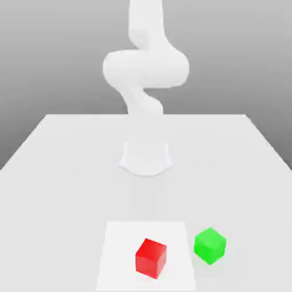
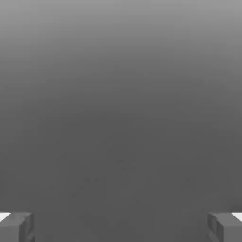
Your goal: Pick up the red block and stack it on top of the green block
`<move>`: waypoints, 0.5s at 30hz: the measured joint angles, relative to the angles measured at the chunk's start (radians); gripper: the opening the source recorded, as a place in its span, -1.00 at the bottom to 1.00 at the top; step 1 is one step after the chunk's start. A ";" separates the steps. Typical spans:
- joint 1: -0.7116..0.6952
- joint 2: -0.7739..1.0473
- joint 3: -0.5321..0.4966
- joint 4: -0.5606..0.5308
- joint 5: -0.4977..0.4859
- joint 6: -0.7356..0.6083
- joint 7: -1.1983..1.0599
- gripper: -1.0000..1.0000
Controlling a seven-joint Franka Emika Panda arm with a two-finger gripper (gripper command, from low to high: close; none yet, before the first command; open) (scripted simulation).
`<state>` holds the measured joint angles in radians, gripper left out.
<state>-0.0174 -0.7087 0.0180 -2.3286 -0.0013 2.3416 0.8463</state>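
White table point(image 1: 68, 194) bears the arm base point(image 1: 146, 157). Gripper point(image 2: 121, 228): fingers wide apart, nothing between them as far as the grey hand view allows. Red block point(image 1: 151, 258) on white square point(image 1: 114, 276); green block point(image 1: 210, 246) just beside the square, exterior view's right.

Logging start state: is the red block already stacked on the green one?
No, in the exterior view the red block sits on the white square, with the green block apart from it.
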 joint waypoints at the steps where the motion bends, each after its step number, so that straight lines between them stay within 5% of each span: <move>1: -0.008 0.039 0.008 -0.012 0.000 0.018 0.020 0.00; 15: -0.077 0.550 0.088 -0.172 -0.033 0.251 0.298 0.00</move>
<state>-0.0947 -0.1586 0.1060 -2.5009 -0.0342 2.5923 1.1438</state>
